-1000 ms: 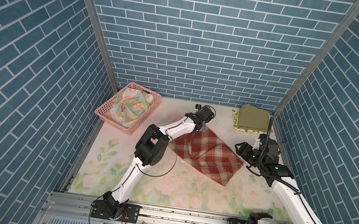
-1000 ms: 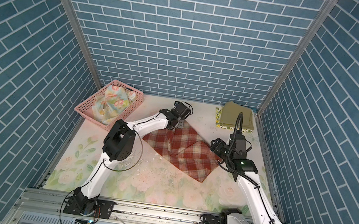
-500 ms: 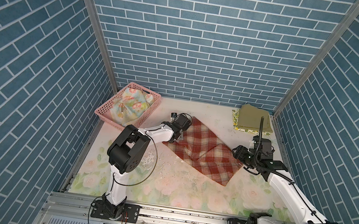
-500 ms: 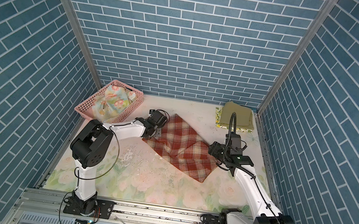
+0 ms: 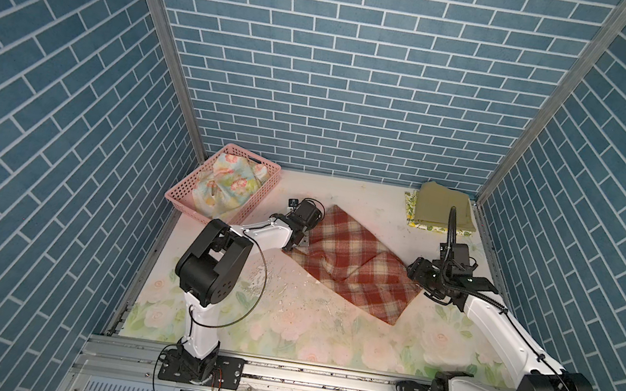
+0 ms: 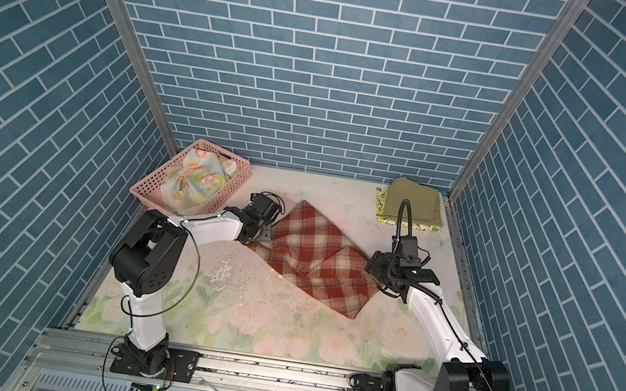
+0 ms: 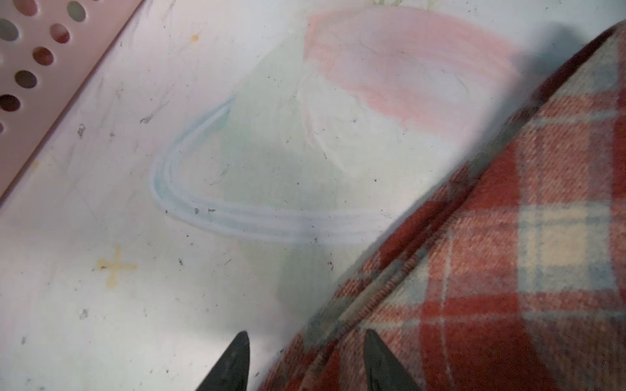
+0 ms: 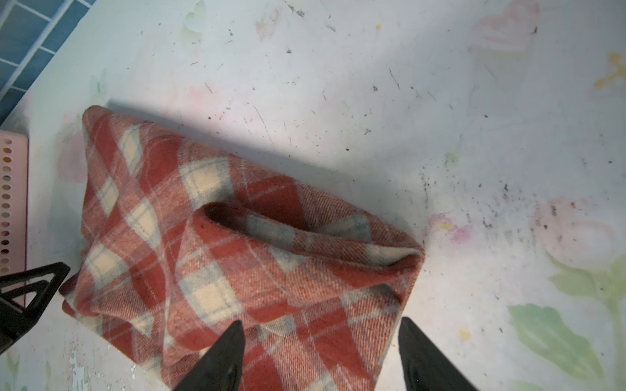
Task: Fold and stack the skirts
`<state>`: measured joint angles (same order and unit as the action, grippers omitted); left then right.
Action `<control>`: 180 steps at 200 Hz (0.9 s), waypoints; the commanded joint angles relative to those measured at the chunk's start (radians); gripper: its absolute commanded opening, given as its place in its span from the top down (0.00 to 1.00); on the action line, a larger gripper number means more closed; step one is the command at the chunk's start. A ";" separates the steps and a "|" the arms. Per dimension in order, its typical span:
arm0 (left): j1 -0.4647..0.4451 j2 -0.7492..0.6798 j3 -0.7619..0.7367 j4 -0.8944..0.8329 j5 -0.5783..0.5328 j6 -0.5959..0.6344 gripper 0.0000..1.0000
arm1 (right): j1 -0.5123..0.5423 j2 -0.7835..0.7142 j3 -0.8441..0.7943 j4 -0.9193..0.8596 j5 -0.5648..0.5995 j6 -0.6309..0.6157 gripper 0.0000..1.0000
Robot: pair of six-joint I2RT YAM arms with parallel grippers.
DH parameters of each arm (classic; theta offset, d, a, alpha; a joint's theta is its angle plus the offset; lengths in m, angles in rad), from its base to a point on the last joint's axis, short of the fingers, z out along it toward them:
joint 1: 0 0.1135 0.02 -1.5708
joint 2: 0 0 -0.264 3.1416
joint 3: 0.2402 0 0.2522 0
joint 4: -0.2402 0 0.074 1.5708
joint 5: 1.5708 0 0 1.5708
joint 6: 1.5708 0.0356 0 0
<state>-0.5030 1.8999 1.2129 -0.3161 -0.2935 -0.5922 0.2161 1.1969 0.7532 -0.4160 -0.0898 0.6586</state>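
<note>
The rust-red and cream plaid skirt (image 5: pixel 352 261) (image 6: pixel 315 255) lies folded slantwise mid-table, one fold standing up as a loose pocket (image 8: pixel 288 233). My left gripper (image 5: pixel 296 246) (image 7: pixel 306 335) is open at the skirt's left hem (image 7: pixel 389 281), one fingertip over the cloth, one over bare table. My right gripper (image 5: pixel 415 270) (image 8: pixel 321 323) is open at the skirt's right corner, straddling its edge. The olive green skirt (image 5: pixel 443 212) lies folded on the lemon-print skirt (image 5: pixel 409 215) at the back right. The pastel floral skirt (image 5: pixel 228 186) sits crumpled in the basket.
The pink perforated basket (image 5: pixel 180 202) (image 7: pixel 30 67) stands at the back left, close to my left wrist. Blue brick walls close in the table on three sides. The faded rose-printed covering (image 5: pixel 304 325) spreads across the front, and a metal rail (image 5: pixel 297 375) runs along the front edge.
My left gripper carried the plaid skirt's back edge leftward and toward the front, then opened and let it go. The right gripper stayed at the right corner, barely shifting.
</note>
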 commanded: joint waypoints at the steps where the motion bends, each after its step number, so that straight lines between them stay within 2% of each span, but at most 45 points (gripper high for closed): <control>1: 0.007 -0.011 0.005 -0.005 0.016 0.053 0.45 | -0.013 0.035 -0.038 0.053 -0.025 0.067 0.29; 53: 0.029 0.046 -0.041 0.007 0.061 0.060 0.46 | -0.018 0.182 -0.039 0.223 -0.083 0.062 0.29; 97: 0.088 0.015 -0.123 0.002 0.074 0.063 0.56 | -0.012 0.392 0.053 0.352 -0.155 -0.002 0.31; 139: 0.114 -0.056 -0.230 0.003 0.076 0.039 0.62 | 0.035 0.641 0.293 0.410 -0.230 -0.088 0.31; 180: 0.137 -0.189 -0.379 0.001 0.089 -0.016 0.65 | 0.100 0.880 0.659 0.355 -0.306 -0.175 0.31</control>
<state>-0.3798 1.7512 0.9321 -0.2001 -0.2115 -0.5758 0.2752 1.9697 1.2289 -0.0303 -0.3031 0.5758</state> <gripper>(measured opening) 0.356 0.687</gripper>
